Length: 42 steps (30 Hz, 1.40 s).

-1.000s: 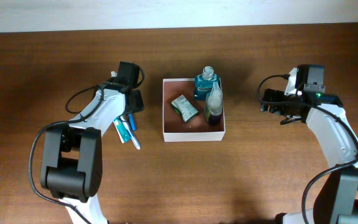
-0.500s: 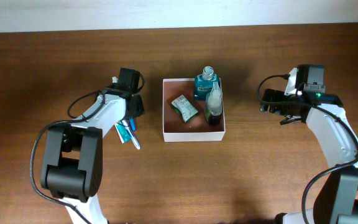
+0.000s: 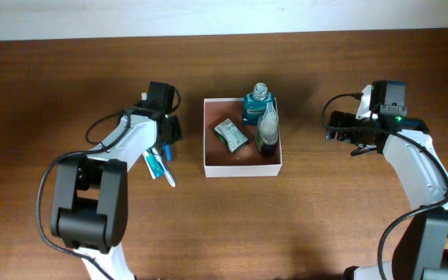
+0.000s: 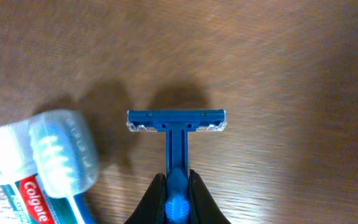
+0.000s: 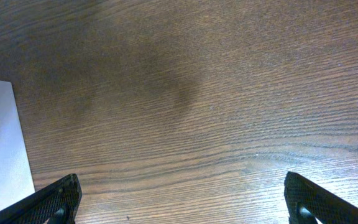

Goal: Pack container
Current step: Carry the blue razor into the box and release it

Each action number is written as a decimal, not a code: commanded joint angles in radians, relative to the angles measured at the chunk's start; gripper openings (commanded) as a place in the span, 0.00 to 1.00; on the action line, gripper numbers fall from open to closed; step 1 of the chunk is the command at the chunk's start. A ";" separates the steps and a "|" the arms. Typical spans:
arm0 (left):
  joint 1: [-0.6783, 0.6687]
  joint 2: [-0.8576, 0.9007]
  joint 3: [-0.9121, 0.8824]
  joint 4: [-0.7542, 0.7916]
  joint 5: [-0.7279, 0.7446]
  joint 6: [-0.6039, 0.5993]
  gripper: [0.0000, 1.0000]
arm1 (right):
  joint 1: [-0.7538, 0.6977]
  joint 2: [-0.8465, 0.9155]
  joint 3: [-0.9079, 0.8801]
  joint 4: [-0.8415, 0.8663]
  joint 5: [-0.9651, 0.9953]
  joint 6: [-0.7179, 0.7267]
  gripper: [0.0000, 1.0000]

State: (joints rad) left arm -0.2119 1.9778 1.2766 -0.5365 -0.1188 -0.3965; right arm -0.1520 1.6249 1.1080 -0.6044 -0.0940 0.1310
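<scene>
Container (image 3: 243,169): sits mid-bench between my two arms, with a teal bottle (image 3: 258,105), a clear bottle (image 3: 268,128) and a green packet (image 3: 230,134) inside.
Risk: I judge the blue razor (image 4: 176,121) could swivel or slip, since only its thin handle is pinched. Its wide head could snag the container wall.
Left jaws: narrow, pinching the razor handle, near the toothpaste (image 4: 17,186).
Right jaws: spread wide over bare bench (image 5: 197,93), holding nothing.

Left arm (image 3: 123,138): white links, black joints, black cable (image 3: 98,126).
Right arm (image 3: 417,162): same, green light (image 3: 396,111) on.
Right fingers (image 5: 58,198): black, textured.
</scene>
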 commanded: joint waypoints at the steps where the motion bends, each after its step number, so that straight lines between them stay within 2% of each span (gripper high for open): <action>1: -0.011 -0.138 0.092 -0.029 0.095 0.029 0.04 | -0.005 0.001 -0.004 0.000 0.005 0.002 0.99; 5: -0.103 -0.324 0.112 -0.017 0.102 0.014 0.05 | -0.005 0.001 -0.004 0.000 0.005 0.002 0.98; 10: -0.195 -0.354 0.112 -0.010 0.106 -0.031 0.05 | -0.005 0.001 -0.004 0.000 0.005 0.002 0.99; 20: -0.317 -0.296 0.112 0.014 0.105 -0.130 0.05 | -0.005 0.001 -0.004 0.000 0.005 0.002 0.99; 28: -0.319 -0.179 0.112 0.114 0.159 -0.153 0.05 | -0.005 0.001 -0.004 0.000 0.005 0.002 0.99; 40: -0.319 -0.047 0.112 0.155 0.211 -0.161 0.05 | -0.005 0.001 -0.004 0.000 0.005 0.002 0.99; 42: -0.319 -0.047 0.112 0.154 0.228 -0.160 0.09 | -0.005 0.001 -0.004 0.000 0.005 0.002 0.99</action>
State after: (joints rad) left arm -0.5274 1.9190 1.3857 -0.3874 0.0723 -0.5438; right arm -0.1520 1.6249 1.1080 -0.6044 -0.0940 0.1314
